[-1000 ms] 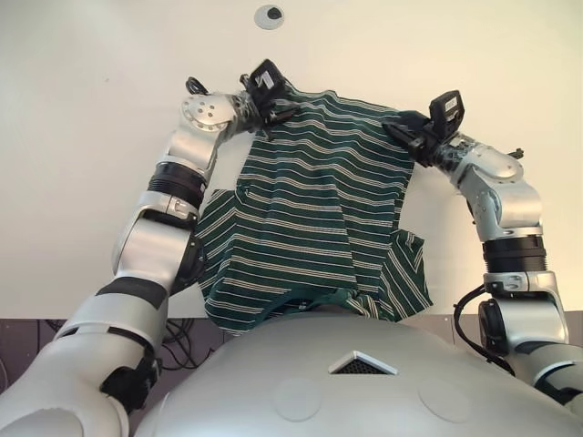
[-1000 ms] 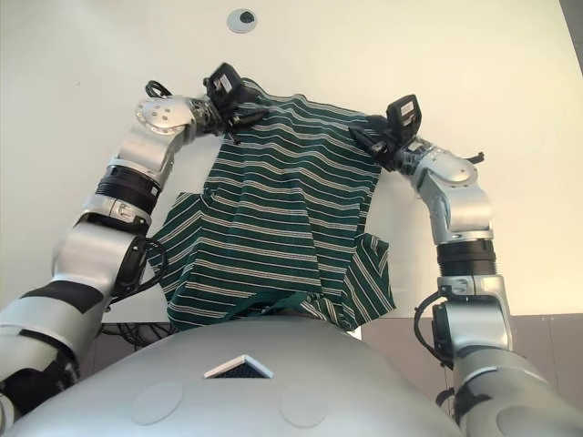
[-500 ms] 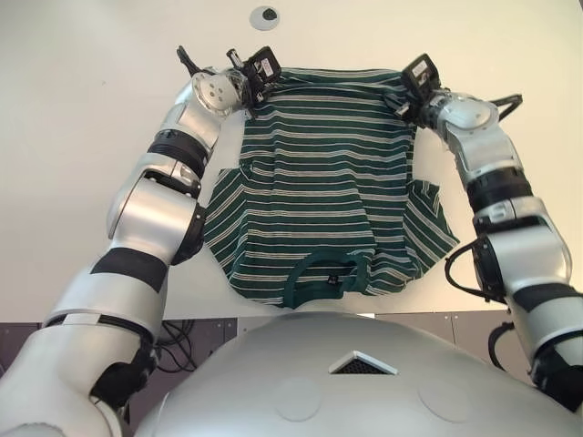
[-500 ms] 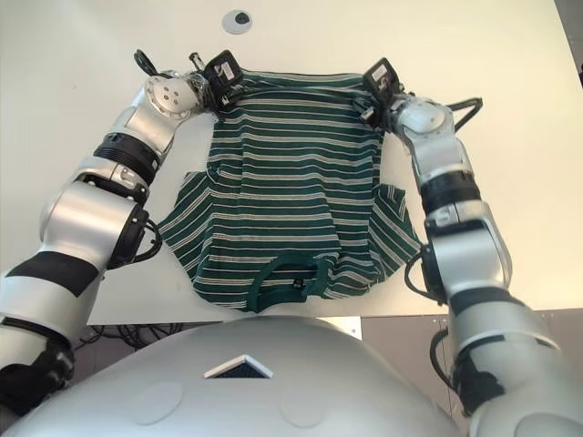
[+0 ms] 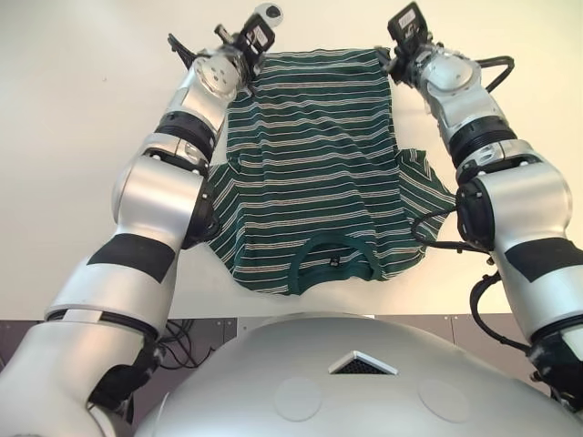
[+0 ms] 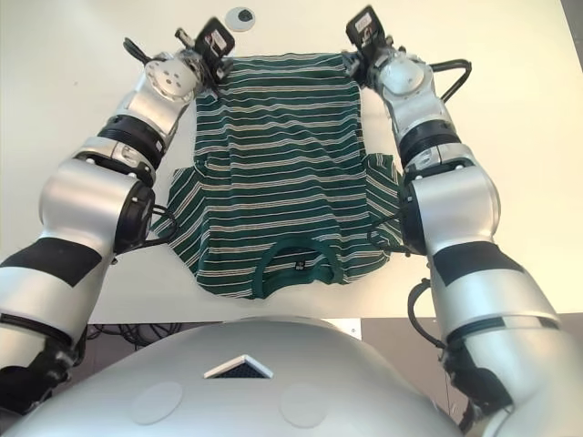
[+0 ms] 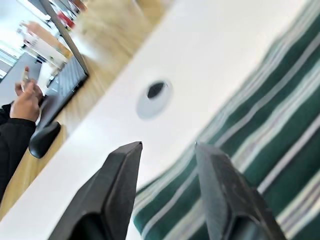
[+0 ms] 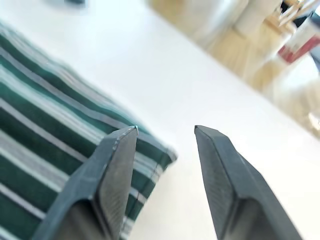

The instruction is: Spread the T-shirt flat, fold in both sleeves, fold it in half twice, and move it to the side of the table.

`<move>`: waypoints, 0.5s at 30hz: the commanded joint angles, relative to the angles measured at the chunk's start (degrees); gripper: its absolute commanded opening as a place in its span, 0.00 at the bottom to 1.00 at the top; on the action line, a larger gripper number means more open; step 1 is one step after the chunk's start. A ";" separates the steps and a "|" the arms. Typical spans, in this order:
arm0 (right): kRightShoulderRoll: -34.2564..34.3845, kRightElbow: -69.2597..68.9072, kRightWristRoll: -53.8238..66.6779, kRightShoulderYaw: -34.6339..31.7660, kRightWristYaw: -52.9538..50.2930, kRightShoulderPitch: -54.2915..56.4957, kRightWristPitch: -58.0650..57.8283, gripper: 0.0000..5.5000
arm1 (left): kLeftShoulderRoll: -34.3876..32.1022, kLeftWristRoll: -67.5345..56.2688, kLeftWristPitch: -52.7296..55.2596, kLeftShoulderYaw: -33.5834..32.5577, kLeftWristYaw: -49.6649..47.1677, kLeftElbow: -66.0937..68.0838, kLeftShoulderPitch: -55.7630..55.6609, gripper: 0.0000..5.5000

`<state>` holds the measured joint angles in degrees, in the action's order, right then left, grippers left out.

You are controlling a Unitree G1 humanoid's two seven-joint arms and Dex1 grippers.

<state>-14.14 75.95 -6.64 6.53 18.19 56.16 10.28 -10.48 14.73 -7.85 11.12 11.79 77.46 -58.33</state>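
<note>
A dark green T-shirt (image 5: 314,155) with white stripes lies spread on the white table (image 5: 82,137). Its hem is at the far end and its collar (image 5: 332,264) is near me. Both short sleeves stick out, the right sleeve (image 5: 426,187) a little rumpled. My left gripper (image 5: 255,32) is stretched out over the far left hem corner, open, with nothing between its fingers (image 7: 125,165). My right gripper (image 5: 401,32) is over the far right hem corner (image 8: 160,152), also open, its fingers (image 8: 117,160) above the cloth's edge.
A round grey grommet (image 6: 241,15) sits in the table just beyond the left gripper. The table's front edge (image 5: 55,317) runs close below the collar. Bare white table lies to both sides of the shirt.
Both arms stretched forward, pulling the hem to the far side, and the bunched shirt now lies flat. Both grippers have let go of the hem corners.
</note>
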 commanded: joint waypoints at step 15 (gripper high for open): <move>-9.93 -108.78 32.58 -27.55 15.90 -89.16 -29.41 0.38 | -31.39 -55.27 31.72 -26.06 48.19 -95.66 73.38 0.34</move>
<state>-21.06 -1.76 19.99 -13.88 34.65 -12.15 -10.86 -30.17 -26.36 10.09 -8.55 49.31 13.69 -5.20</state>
